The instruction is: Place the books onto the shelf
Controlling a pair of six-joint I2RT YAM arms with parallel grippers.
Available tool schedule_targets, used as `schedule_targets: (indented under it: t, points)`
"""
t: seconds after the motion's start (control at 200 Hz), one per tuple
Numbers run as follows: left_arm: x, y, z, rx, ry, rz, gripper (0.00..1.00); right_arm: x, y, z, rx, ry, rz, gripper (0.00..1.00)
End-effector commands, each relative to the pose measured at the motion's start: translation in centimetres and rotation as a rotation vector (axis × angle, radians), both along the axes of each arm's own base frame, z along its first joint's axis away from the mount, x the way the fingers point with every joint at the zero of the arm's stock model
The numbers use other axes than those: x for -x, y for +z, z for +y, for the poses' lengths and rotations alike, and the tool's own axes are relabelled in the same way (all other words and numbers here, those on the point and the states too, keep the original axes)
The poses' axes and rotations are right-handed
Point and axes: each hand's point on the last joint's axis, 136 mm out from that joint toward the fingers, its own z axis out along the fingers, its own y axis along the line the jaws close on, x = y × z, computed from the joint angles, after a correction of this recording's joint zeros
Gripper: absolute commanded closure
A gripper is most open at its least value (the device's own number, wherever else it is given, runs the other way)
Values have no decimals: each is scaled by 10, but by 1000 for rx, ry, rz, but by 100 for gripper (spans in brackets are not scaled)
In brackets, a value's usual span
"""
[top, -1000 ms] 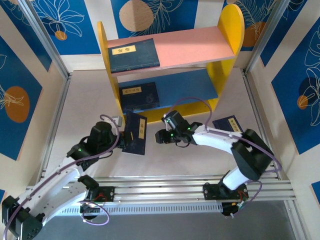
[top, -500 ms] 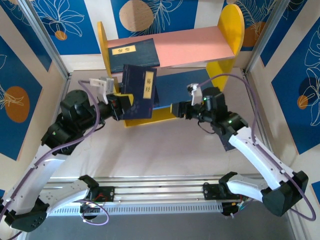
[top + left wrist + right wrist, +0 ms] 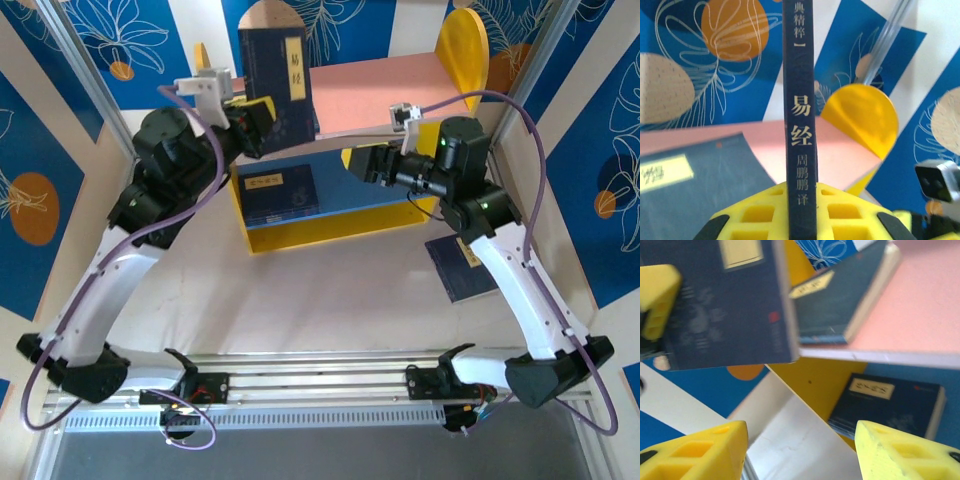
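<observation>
My left gripper (image 3: pixel 252 118) is shut on a dark navy book (image 3: pixel 276 80), held upright on its edge over the left end of the shelf's pink upper board (image 3: pixel 400 90). In the left wrist view the book's spine (image 3: pixel 799 100) rises between the yellow fingers (image 3: pixel 755 215). A second book (image 3: pixel 690 185) lies flat on the pink board beside it. A third book (image 3: pixel 278 192) lies on the blue lower board. Another book (image 3: pixel 462 268) lies on the table at the right. My right gripper (image 3: pixel 357 165) hangs open and empty in front of the shelf, its fingers (image 3: pixel 700 450) wide apart.
Yellow round-topped side panels (image 3: pixel 462 45) close the shelf at both ends. Blue patterned walls and metal frame posts (image 3: pixel 525 70) stand close on both sides. An aluminium rail (image 3: pixel 330 385) runs along the near edge. Purple cables loop off both arms.
My left arm has lifted the book from in front of the shelf up to above the pink board. My right gripper has risen toward the shelf's front and opened wider.
</observation>
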Motion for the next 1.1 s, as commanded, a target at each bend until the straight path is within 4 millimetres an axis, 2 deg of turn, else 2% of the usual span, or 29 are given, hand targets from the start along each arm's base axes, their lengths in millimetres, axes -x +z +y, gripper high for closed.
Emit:
schedule_targets:
  t: [0.0, 0.22, 0.345, 0.445, 0.57, 0.82, 1.096]
  points:
    - [1, 68, 10, 125, 47, -196, 100, 5, 38, 10, -106, 76, -35, 41]
    - [-5, 99, 3, 247, 38, -356, 100, -10, 67, 22, -245, 99, -55, 40]
    - [-4, 107, -1, 296, 19, -427, 100, -19, 79, 27, -309, 102, -64, 29]
    - [1, 111, -9, 329, -49, -476, 100, -25, 88, 32, -353, 119, -75, 25]
    - [4, 110, -20, 344, -117, -466, 100, -30, 98, 36, -396, 130, -94, 23]
    - [5, 104, -12, 390, -107, -442, 100, -33, 112, 41, -444, 166, -114, 21]
    - [4, 100, -19, 470, -174, -411, 100, -47, 112, 46, -498, 169, -95, 22]
